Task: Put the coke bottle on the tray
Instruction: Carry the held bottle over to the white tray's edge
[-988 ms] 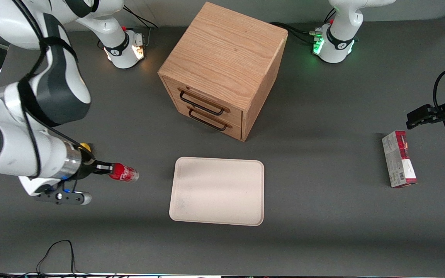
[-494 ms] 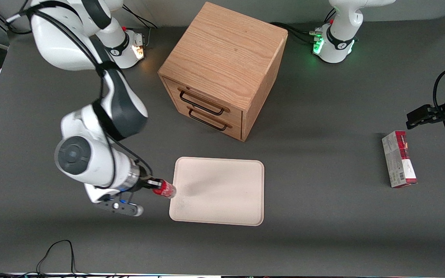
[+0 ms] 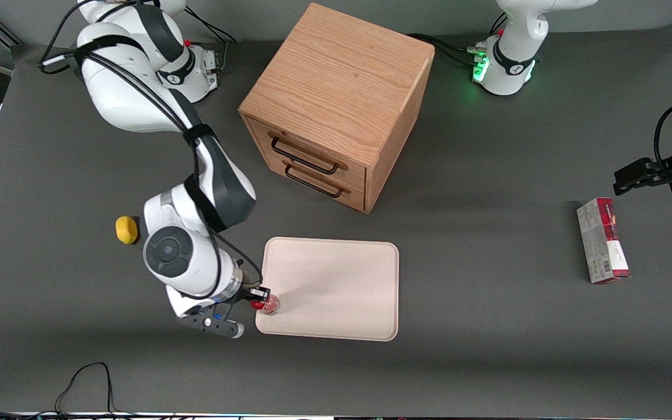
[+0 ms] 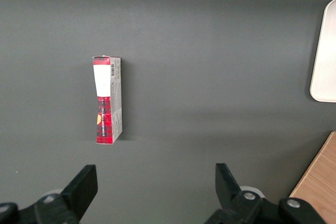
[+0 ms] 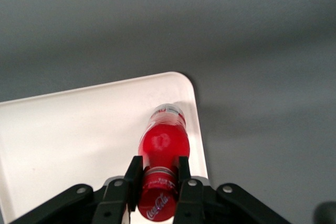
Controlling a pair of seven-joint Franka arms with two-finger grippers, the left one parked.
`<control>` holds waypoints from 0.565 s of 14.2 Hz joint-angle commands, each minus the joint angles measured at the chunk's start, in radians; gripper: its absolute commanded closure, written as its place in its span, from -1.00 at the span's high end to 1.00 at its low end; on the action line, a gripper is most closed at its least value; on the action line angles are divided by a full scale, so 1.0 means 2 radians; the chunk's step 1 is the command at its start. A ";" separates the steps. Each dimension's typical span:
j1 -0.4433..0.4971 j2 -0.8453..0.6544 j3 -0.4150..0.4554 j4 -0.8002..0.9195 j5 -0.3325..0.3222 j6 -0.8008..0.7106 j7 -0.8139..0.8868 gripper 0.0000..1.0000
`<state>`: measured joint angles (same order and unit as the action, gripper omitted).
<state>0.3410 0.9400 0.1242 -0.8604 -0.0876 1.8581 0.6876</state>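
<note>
Right wrist view shows the gripper [image 5: 157, 174] clamped on the bottle [image 5: 163, 142] at its neck, over the tray's [image 5: 68, 129] corner nearest the front camera, toward the working arm's end.

The coke bottle [image 3: 267, 303] [image 5: 163, 141], slim and red with a red cap and silvery base, stands roughly upright at a corner of the tray [image 3: 336, 274] [image 5: 63, 129], a flat cream rectangle with rounded corners in front of the wooden drawer cabinet [image 3: 336, 105].
</note>
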 commanded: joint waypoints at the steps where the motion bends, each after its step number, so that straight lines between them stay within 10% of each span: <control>1: 0.013 0.022 -0.007 0.028 -0.013 0.014 0.016 -1.00; 7: 0.014 0.023 -0.009 0.025 -0.013 0.016 0.015 -1.00; 8: 0.013 0.023 -0.010 0.025 -0.013 0.015 0.016 -0.32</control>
<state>0.3571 0.9742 0.1125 -0.8487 -0.0938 1.8925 0.6963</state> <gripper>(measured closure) 0.687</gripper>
